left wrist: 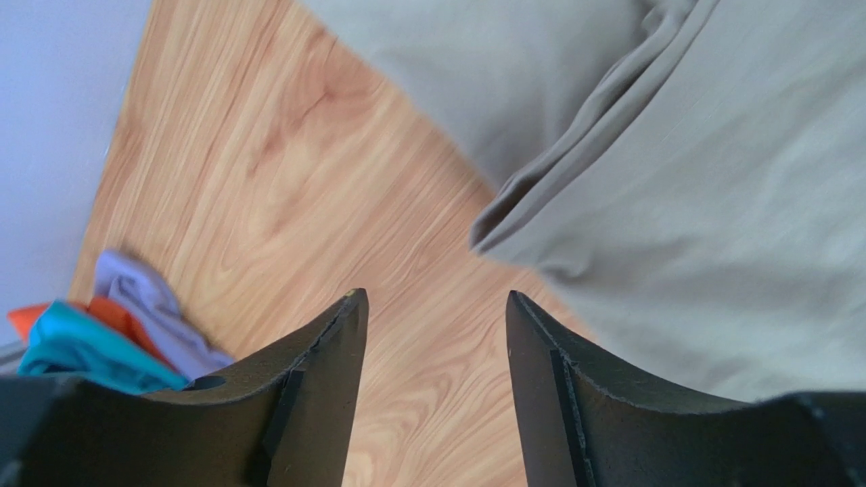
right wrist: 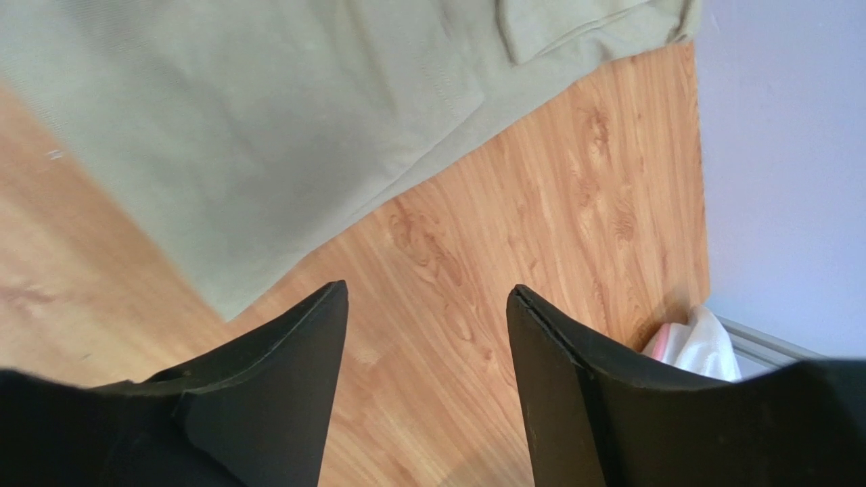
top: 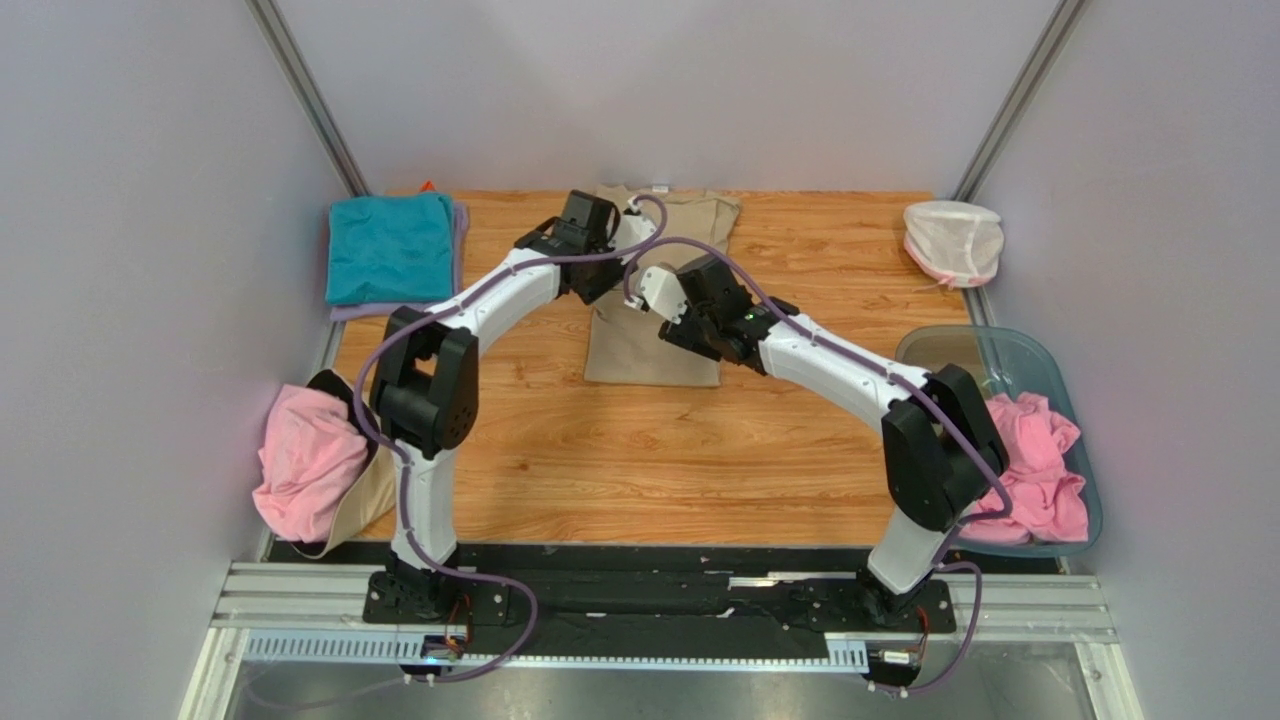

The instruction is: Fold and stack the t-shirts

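A tan-beige t-shirt (top: pixel 655 342) lies folded lengthwise at the back middle of the wooden table. My left gripper (top: pixel 598 222) hovers over its far left edge, open and empty; the left wrist view shows its jaws (left wrist: pixel 435 296) apart over bare wood, with the tan shirt (left wrist: pixel 701 203) to the right. My right gripper (top: pixel 661 288) hovers over the shirt's right edge, open and empty; the right wrist view shows its jaws (right wrist: pixel 427 289) apart over wood beside the shirt's corner (right wrist: pixel 234 142). A folded teal shirt (top: pixel 391 248) lies on a lilac one (top: pixel 461 225) at the back left.
A crumpled pink shirt (top: pixel 308 458) hangs over a beige cloth (top: pixel 358 507) at the table's left edge. A clear bluish tub (top: pixel 1037 360) at the right holds more pink cloth (top: pixel 1040 468). A white net pouch (top: pixel 953 240) sits at the back right. Grey walls close in on three sides.
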You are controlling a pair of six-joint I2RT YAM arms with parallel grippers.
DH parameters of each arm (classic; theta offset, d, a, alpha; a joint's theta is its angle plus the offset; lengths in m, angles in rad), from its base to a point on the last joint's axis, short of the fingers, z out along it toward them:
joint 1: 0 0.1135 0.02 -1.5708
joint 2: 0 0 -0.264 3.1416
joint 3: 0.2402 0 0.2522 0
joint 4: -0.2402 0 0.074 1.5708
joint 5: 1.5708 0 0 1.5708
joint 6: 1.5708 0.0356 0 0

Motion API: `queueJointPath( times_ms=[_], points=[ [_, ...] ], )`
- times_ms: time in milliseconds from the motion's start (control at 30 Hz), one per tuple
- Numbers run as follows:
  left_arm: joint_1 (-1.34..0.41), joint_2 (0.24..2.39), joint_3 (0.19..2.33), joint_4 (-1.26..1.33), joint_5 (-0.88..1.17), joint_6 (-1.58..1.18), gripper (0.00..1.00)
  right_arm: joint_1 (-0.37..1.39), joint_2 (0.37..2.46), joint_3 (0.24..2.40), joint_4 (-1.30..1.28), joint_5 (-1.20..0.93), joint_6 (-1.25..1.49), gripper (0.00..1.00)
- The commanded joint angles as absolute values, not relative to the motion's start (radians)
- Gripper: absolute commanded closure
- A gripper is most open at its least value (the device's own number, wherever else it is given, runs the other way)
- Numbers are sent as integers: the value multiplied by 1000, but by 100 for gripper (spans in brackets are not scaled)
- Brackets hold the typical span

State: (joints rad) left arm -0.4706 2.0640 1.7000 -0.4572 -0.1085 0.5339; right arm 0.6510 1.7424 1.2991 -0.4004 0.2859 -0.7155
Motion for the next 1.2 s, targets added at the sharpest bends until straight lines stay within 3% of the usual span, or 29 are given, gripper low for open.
queueJointPath(
  times_ms=[0, 100, 133, 167, 433, 700, 1167],
  points=[
    [-434, 1928, 1617, -466, -39, 577, 37, 695, 1664, 1227, -433, 216, -643, 35],
    [-434, 1881, 1540, -515, 35, 607, 34, 724, 1644, 1166, -434, 209, -635, 29],
    [-434, 1870, 1520, -521, 49, 614, 27, 730, 1635, 1151, -436, 204, -632, 28],
    [-433, 1858, 1476, -528, 64, 623, 26, 741, 1632, 1135, -430, 201, -629, 26],
    [-431, 1824, 1370, -634, 244, 680, 20, 752, 1638, 1051, -361, 230, -658, 25],
    [-431, 1862, 1405, -705, 322, 676, 11, 744, 1693, 1058, -331, 249, -703, 25],
    [-433, 1966, 1468, -742, 347, 675, 9, 697, 1769, 1098, -307, 235, -741, 27]
  ],
)
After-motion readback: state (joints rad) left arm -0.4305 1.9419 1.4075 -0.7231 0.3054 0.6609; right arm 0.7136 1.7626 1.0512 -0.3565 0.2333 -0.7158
